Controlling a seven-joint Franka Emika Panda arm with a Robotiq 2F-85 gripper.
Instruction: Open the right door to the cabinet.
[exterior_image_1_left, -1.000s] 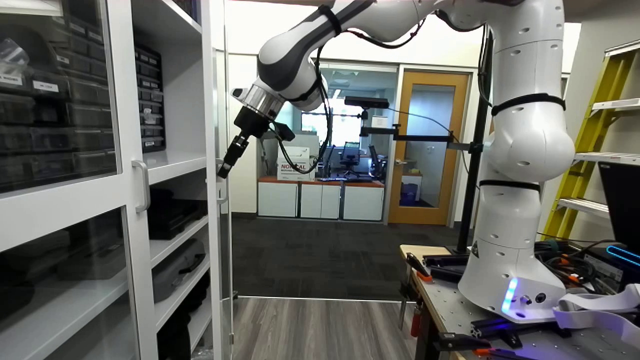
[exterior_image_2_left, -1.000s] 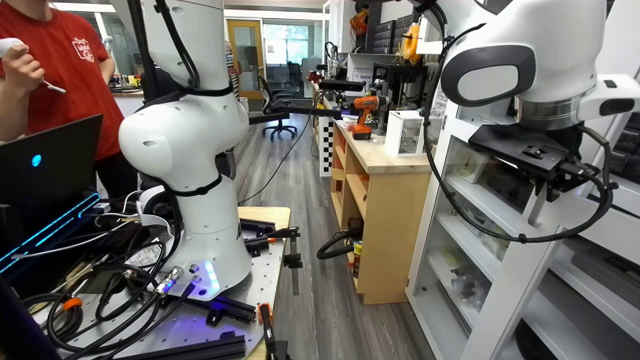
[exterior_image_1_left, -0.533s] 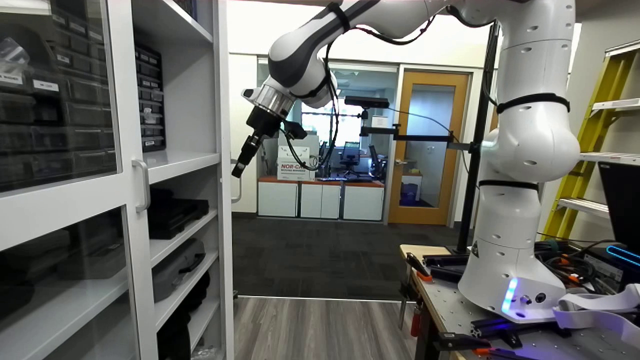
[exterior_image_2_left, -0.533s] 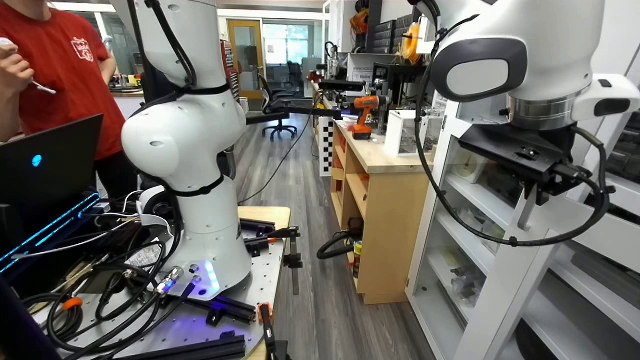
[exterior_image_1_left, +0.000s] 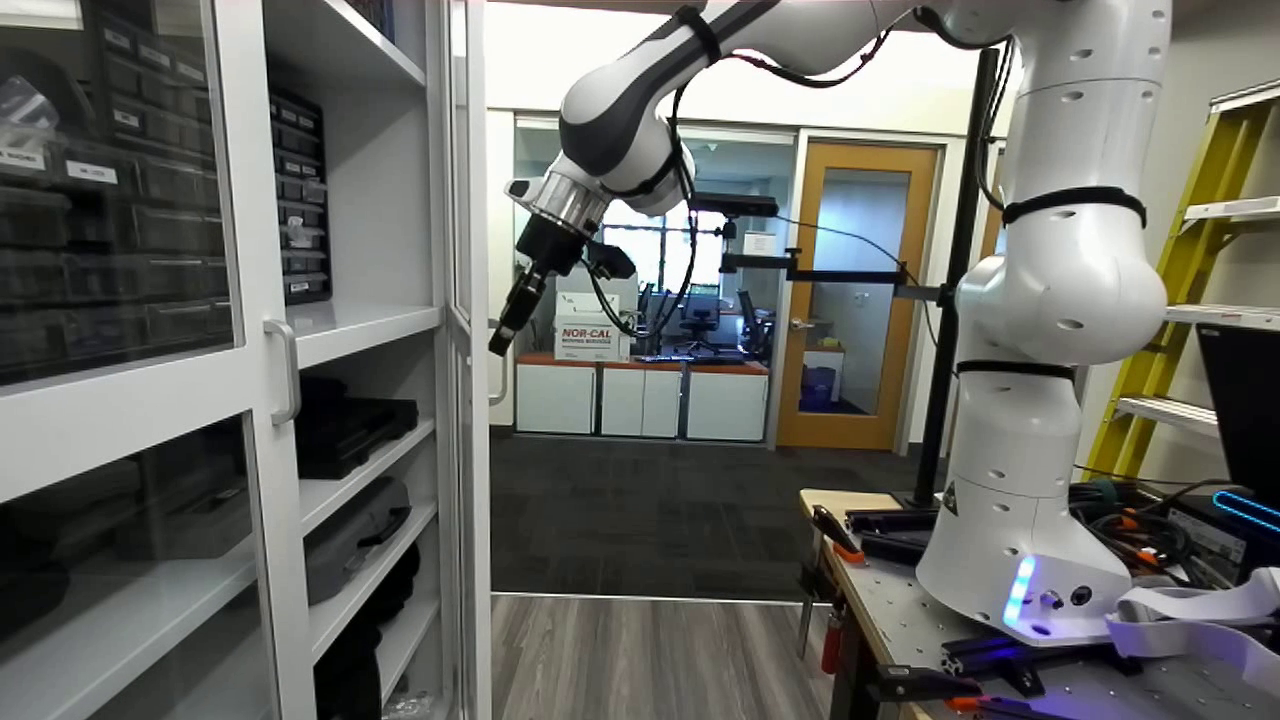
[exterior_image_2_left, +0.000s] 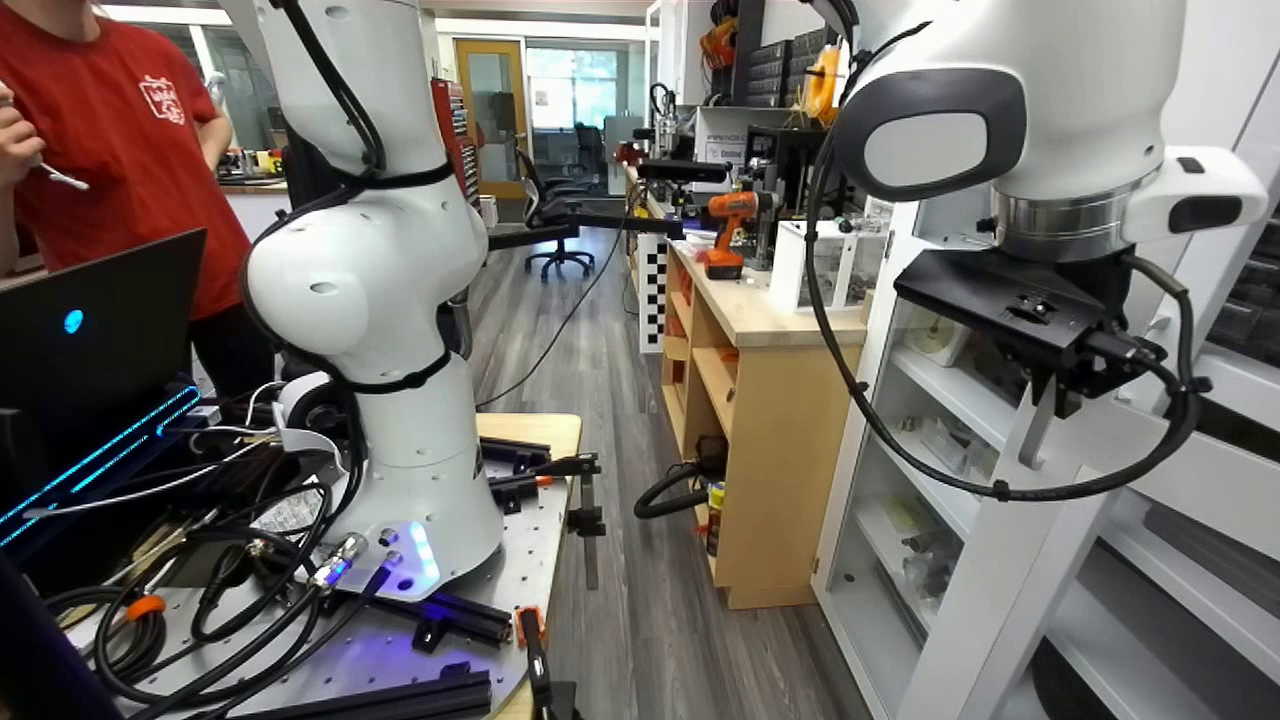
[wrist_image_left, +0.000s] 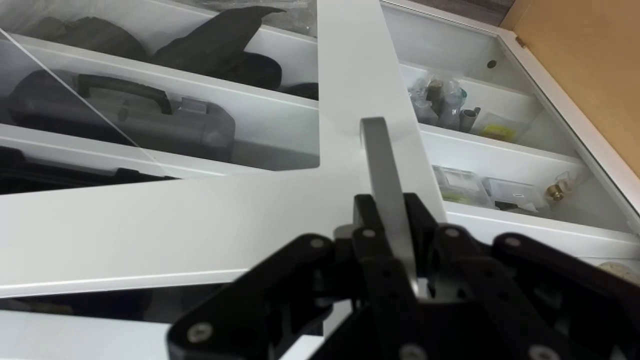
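The right cabinet door is white-framed with glass panes and stands partly swung out. It shows nearly edge-on in an exterior view and from its front in another exterior view. Its grey bar handle runs between my fingers in the wrist view, and its lower part also shows below my gripper in both exterior views. My gripper is shut on the handle, one finger on each side. In an exterior view the gripper tilts down toward the door. The handle's near end is hidden by the fingers.
The left cabinet door, with its own handle, is closed. Shelves show behind the opening. A wooden workbench stands near the left door's hinge side. The robot's table faces the cabinet. A person in red stands behind.
My gripper has moved away from the cabinet toward the robot's base, still on the handle. The right door has swung further out with it.
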